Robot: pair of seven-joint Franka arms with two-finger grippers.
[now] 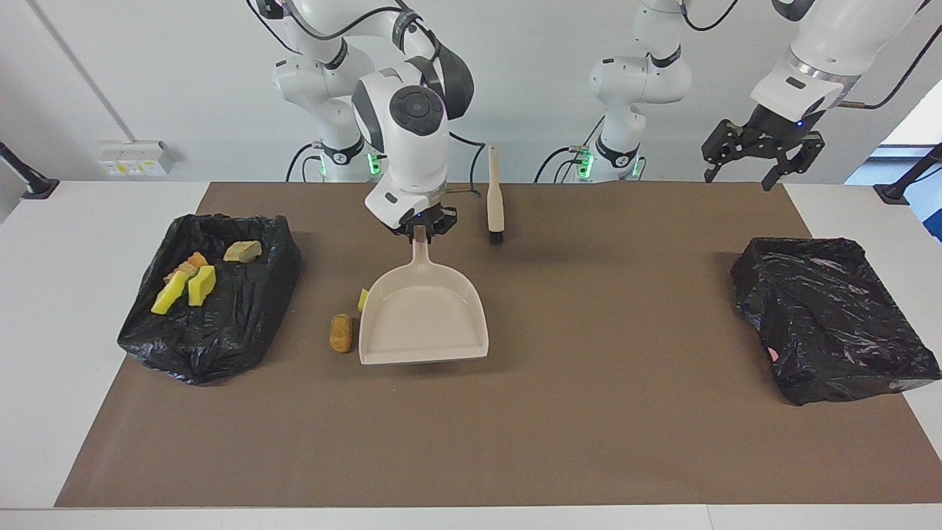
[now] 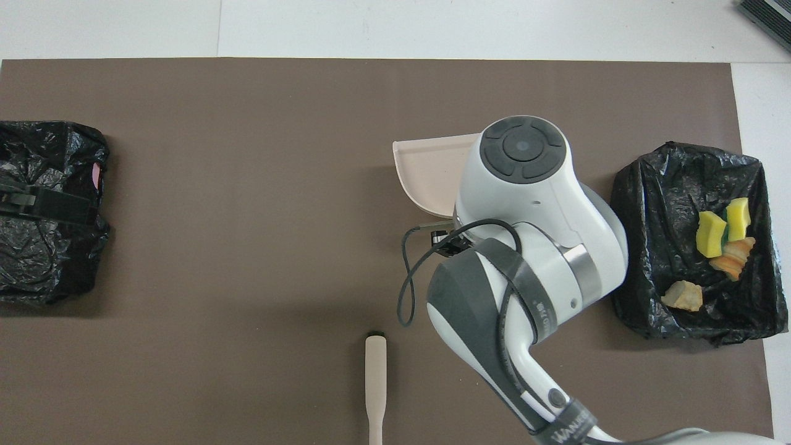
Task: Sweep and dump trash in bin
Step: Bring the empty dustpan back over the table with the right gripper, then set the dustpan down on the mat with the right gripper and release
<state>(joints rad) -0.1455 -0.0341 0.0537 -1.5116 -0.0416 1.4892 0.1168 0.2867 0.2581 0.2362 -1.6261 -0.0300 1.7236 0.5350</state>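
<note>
Lying nearest the robots, the brush (image 1: 494, 195) is seen flat on the brown surface (image 1: 589, 412), untouched. The right end effector (image 1: 421, 224) is pinched on the dustpan (image 1: 423, 313) handle at the pan's 12 o'clock. At the pan's 9 o'clock, a bread roll (image 1: 341, 333) and a yellow chunk (image 1: 363, 299) are seen on the surface. Other trash (image 1: 193, 280) is held in the bin (image 1: 210, 338) toward the right arm's end. The left end effector (image 1: 758, 158) is spread, raised above the second bin (image 1: 835, 316).
</note>
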